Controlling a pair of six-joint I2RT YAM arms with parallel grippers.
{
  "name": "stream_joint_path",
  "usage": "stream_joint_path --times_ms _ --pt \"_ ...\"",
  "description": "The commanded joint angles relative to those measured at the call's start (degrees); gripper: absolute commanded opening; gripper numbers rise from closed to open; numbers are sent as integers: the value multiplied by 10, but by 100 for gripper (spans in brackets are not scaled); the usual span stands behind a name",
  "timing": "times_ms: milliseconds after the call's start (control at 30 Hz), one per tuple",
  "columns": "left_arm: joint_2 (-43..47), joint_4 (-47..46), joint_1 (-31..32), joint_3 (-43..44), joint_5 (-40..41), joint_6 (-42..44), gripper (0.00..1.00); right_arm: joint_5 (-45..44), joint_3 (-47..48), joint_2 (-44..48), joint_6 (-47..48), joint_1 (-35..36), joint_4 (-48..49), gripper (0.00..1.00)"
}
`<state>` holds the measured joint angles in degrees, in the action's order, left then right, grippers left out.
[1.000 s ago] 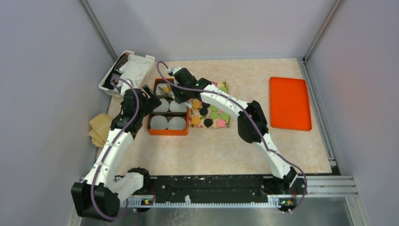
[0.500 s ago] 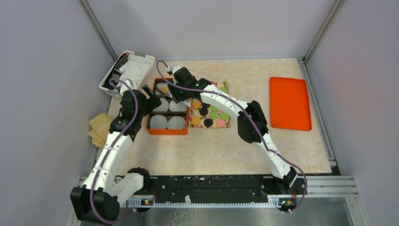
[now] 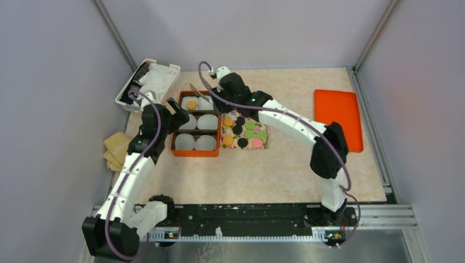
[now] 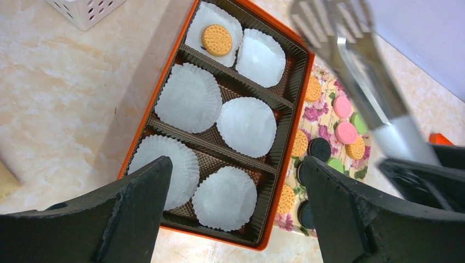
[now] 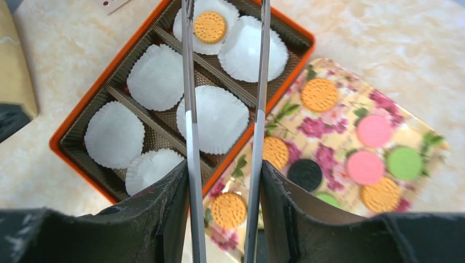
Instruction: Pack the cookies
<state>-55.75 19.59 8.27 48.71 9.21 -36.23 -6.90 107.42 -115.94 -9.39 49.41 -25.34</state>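
Left fingers [image 4: 137, 203] held open and empty, right fingers [image 5: 164, 213] clamped on empty tongs [image 5: 189, 109] near one cookie [image 5: 210, 27] laid in the box [image 3: 195, 154], other cookies [image 5: 374, 130] left on the tray [image 5: 315, 127]: paper cups [image 5: 213, 118] could be snagged if the tongs are swung low.

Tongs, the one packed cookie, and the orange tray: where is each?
Tongs [image 5: 189, 98]: right wrist view, left blade.
Packed cookie [image 5: 210, 27]: right wrist view, its centre.
Orange tray [image 3: 337, 120]: top view, bare middle.

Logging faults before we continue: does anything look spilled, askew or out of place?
Nothing stands out. One orange cookie lies flat in its paper cup; the rest sit on the floral tray, none spilled.
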Motion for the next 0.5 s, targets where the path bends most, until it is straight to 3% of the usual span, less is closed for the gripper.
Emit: stream_joint_path --times_ms 0,267,467 --pt "-9 -32 -3 -6 -20 3 95 -60 -78 117 18 6 49 45" --pt "-19 -47 -3 -14 -46 2 95 -130 -269 222 16 6 45 45" --pt "-32 -60 -3 -17 -83 -6 95 -143 -329 217 1 5 64 45"
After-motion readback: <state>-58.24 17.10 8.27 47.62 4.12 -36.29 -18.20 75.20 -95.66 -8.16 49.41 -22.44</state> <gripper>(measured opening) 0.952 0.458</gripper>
